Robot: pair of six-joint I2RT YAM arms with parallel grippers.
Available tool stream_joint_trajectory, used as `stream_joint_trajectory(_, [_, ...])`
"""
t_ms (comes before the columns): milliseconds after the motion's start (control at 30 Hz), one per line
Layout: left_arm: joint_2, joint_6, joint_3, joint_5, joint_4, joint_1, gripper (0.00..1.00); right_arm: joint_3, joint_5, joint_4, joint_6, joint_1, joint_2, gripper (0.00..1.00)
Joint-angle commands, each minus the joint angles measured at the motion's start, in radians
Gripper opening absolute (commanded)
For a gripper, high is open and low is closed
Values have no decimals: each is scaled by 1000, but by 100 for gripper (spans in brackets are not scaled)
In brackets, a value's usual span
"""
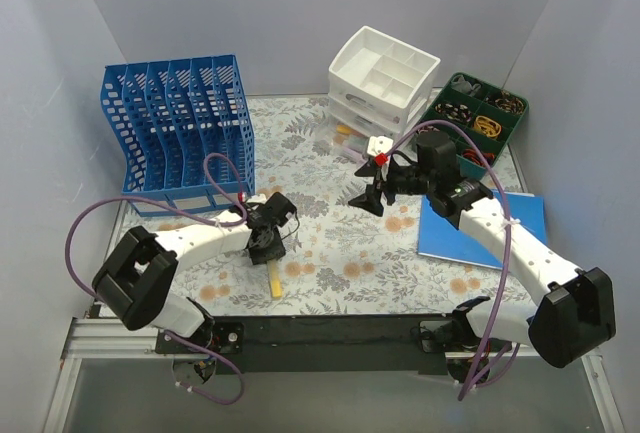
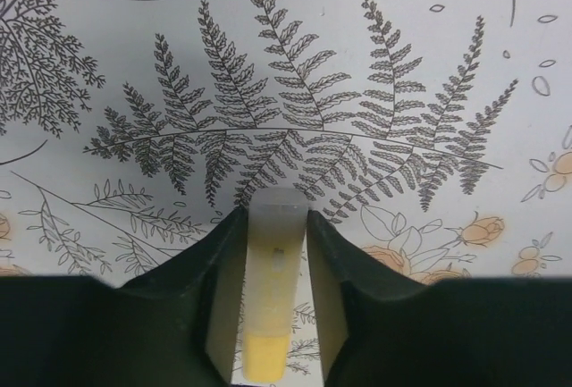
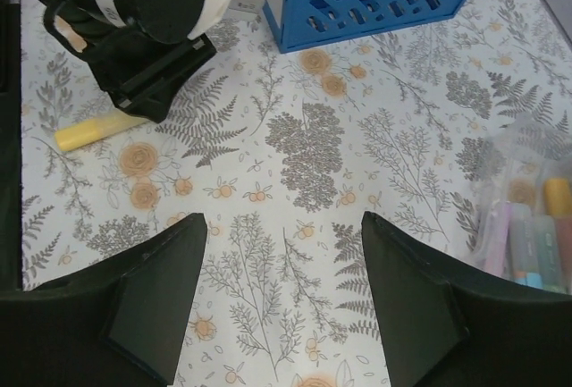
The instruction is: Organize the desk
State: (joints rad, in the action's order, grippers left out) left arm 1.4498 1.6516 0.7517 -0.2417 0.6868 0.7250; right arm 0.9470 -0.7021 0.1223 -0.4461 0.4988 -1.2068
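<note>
Pale fern-and-orange-flower printed flat desk (image 1: 330,243) – spans the scene, black rail nearest | left gripper (image 2: 275,217) pinched onto yellow plastic marker (image 2: 273,262) lying near-left | right gripper (image 3: 284,262) spread wide, empty, mid-desk | progress: early – marker and flat blue notebook (image 1: 520,223) at right unsorted.

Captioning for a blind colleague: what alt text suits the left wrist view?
Dark fingers of the left gripper press either side of a yellow marker with a pale cap lying on the desk. Black fern drawings and small orange flowers cover the pale surface beyond.
</note>
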Motion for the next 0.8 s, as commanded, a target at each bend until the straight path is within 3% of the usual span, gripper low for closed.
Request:
stream_joint_trajectory(0, [145, 2, -42, 68, 52, 34, 27, -19, -123, -104, 73, -14, 4, 78])
stream_joint_trajectory(167, [172, -35, 29, 71, 74, 48, 15, -28, -183, -112, 106, -17, -22, 79])
stream_joint_trajectory(333, [153, -49, 113, 79, 47, 48, 11, -40, -244, -113, 130, -19, -60, 80])
stream_joint_trajectory(567, [152, -3, 184, 151, -246, 48, 8, -34, -324, -113, 195, -23, -160, 80])
stream_joint_trajectory(767, [208, -1, 222, 134, -478, 37, 8, -28, -258, -112, 210, -34, -206, 80])
